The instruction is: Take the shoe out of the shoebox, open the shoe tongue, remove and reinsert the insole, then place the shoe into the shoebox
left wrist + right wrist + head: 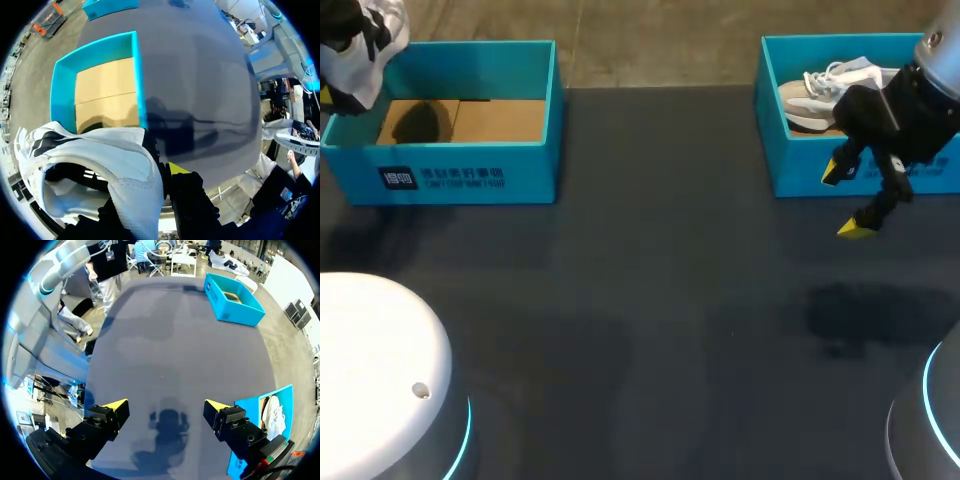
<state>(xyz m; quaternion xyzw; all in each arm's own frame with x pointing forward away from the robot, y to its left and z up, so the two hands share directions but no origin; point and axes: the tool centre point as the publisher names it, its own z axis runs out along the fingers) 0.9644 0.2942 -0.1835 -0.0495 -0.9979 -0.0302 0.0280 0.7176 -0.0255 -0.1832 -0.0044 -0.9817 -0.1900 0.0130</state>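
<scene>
**A:** Looking for open room, where is it?

**B:** A broad stretch of dark grey table runs between the left teal cardboard shoebox at the far left and the right teal cardboard shoebox at the far right.

**A:** And the white shoe with black marks?

**B:** In the air over the left shoebox's left end, its upper pinched between the left gripper's fingers. Its opening faces the wrist; I cannot tell where the toe points.

**A:** The right gripper?

**B:** Spread wide, holding nothing, above the right shoebox's near wall. A grey-and-white shoe lies inside, long axis left to right.
</scene>
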